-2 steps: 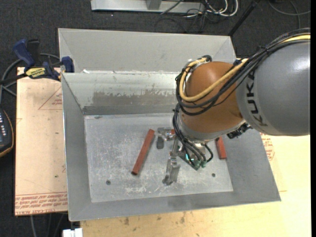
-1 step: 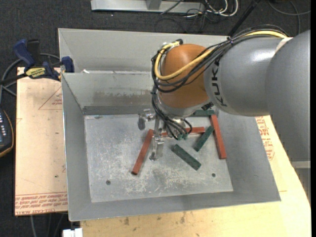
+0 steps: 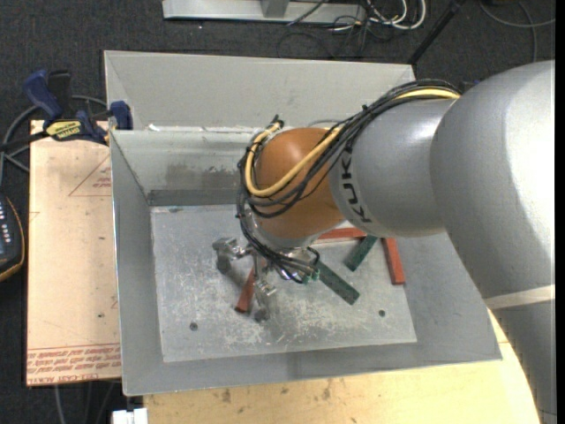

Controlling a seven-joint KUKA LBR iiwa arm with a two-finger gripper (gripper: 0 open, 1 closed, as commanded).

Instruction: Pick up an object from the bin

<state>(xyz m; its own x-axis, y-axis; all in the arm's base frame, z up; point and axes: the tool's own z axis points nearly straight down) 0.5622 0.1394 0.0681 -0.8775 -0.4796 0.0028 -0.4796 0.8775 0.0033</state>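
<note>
Thing: a short red-brown stick (image 3: 244, 297) lies on the bin floor, left of the middle.
Gripper: the gripper (image 3: 248, 281) is low at the floor, fingers apart, one on each side of the stick.
Neighbours: a long green bar (image 3: 339, 283) just to its right; a short green bar (image 3: 360, 253) and a red strip (image 3: 395, 261) farther right.
Room: bare floor to its left and in front; the bin wall (image 3: 132, 237) is well apart.
</note>
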